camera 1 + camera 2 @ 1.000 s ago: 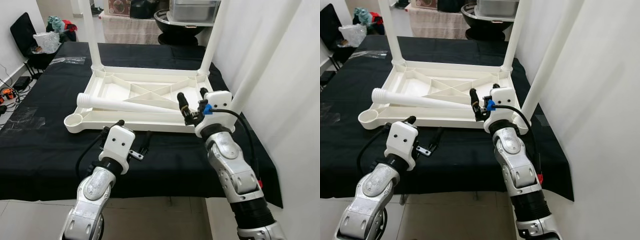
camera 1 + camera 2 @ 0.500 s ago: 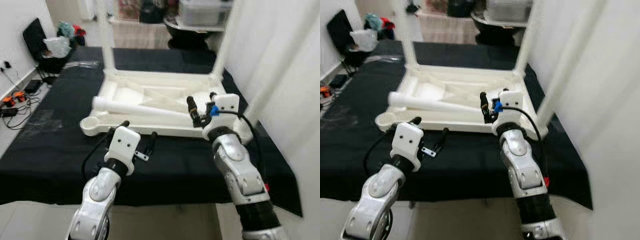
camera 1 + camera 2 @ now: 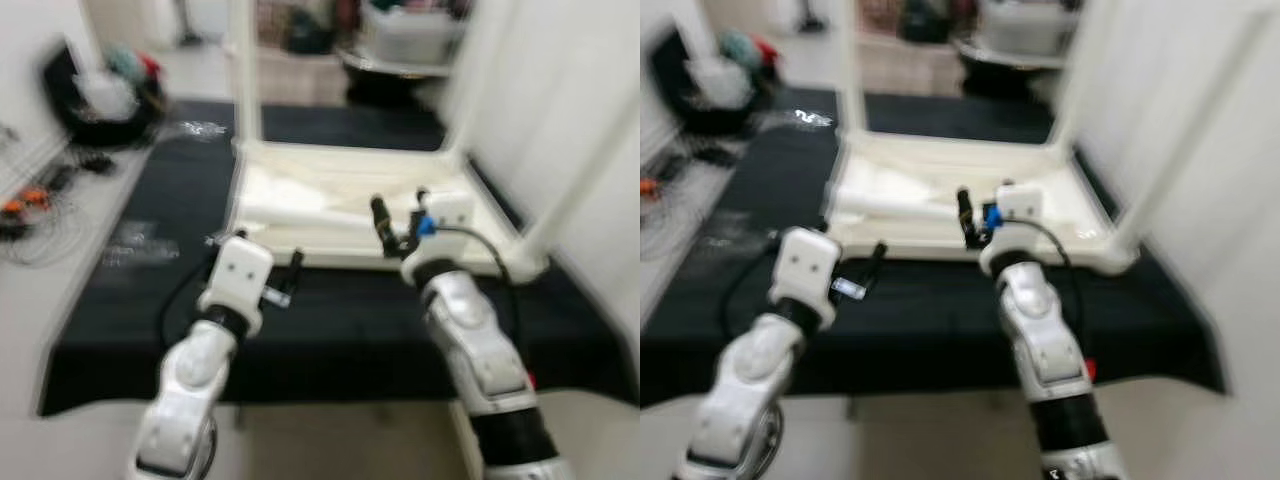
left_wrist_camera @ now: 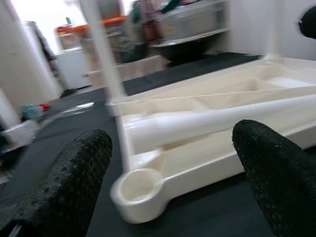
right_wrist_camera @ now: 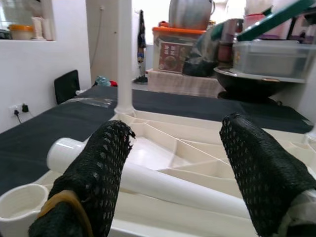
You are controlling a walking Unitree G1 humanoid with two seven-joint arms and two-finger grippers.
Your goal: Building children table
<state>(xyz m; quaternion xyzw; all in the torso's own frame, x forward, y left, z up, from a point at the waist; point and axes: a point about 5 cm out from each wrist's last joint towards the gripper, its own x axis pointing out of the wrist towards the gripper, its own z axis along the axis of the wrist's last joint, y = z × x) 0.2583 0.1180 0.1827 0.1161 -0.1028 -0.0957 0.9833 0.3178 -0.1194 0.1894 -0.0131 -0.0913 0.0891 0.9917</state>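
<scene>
The white children's table top (image 3: 340, 185) lies upside down on a black-covered table (image 3: 330, 320). Three white legs stand upright in its corners, one at the far left (image 3: 243, 70). A loose white leg (image 4: 212, 121) lies across the ribbed underside, beside the empty corner socket (image 4: 136, 187). My left gripper (image 3: 255, 249) hovers open over the black cloth, just short of the table top's near edge. My right gripper (image 3: 400, 205) is open too, above the near edge, facing the loose leg (image 5: 163, 185). Neither holds anything. The head views are blurred.
Cables (image 3: 40, 200) lie on the floor at the left. A black chair with bags (image 3: 100, 90) stands at the far left. A shelf with a dark bowl and boxes (image 3: 400, 60) is behind the table. A white wall (image 3: 600, 80) runs along the right.
The whole picture has shifted and blurred, so the camera has moved; more floor shows at the left. Both grippers stay open, now further left relative to the table top.
</scene>
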